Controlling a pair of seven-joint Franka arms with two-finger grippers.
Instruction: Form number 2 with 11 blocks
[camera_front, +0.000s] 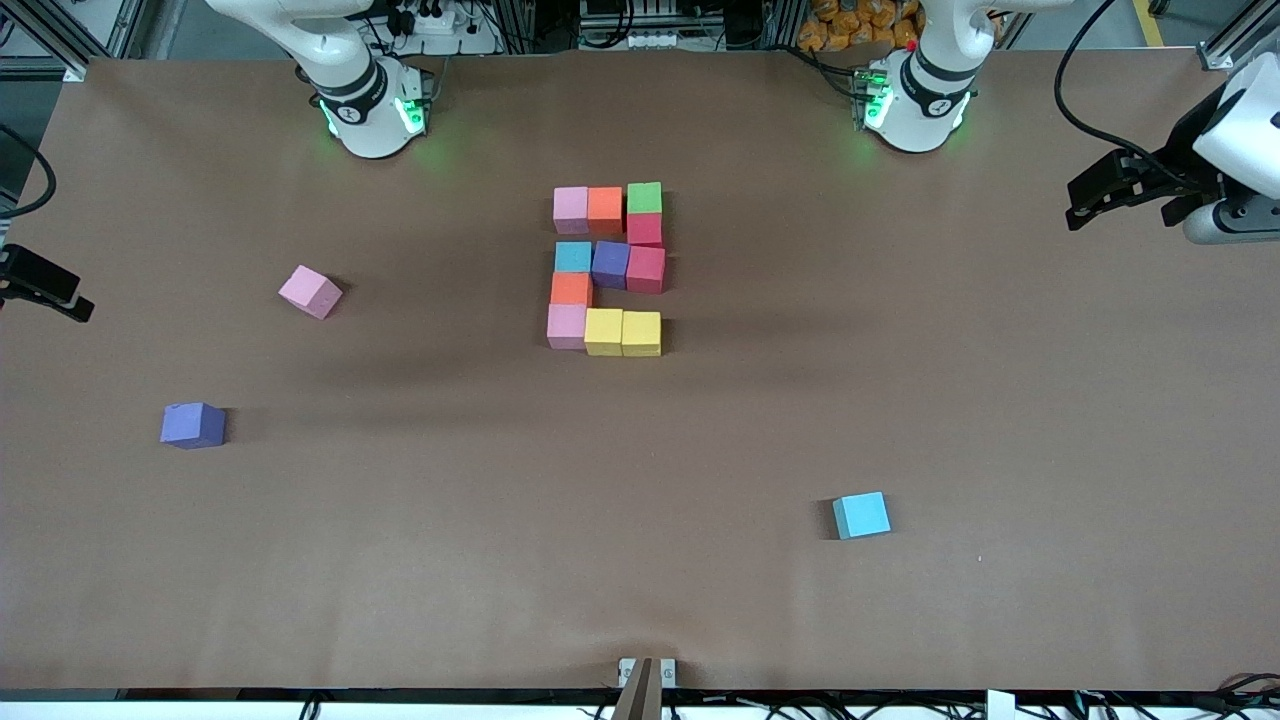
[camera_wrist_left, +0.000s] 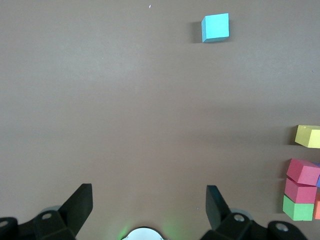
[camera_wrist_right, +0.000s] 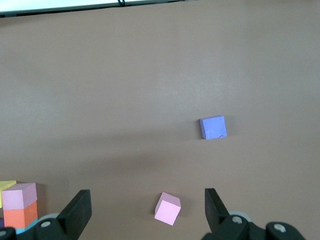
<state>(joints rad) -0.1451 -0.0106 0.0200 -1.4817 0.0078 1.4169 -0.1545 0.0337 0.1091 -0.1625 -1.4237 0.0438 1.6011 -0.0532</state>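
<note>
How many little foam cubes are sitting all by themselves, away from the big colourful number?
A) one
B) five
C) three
C: a pink foam cube, a purple foam cube and a light blue foam cube each lie apart from the multicoloured digit of touching cubes.

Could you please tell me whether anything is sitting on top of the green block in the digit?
Nothing rests on the green block; its top face is bare in the front view. It sits on the table, touching a red block. Its underside is hidden.

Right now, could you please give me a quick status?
Left gripper and right gripper open, empty, waiting. Multicoloured foam-cube digit complete mid-table. Three spare cubes lie apart, nothing obstructing.
</note>
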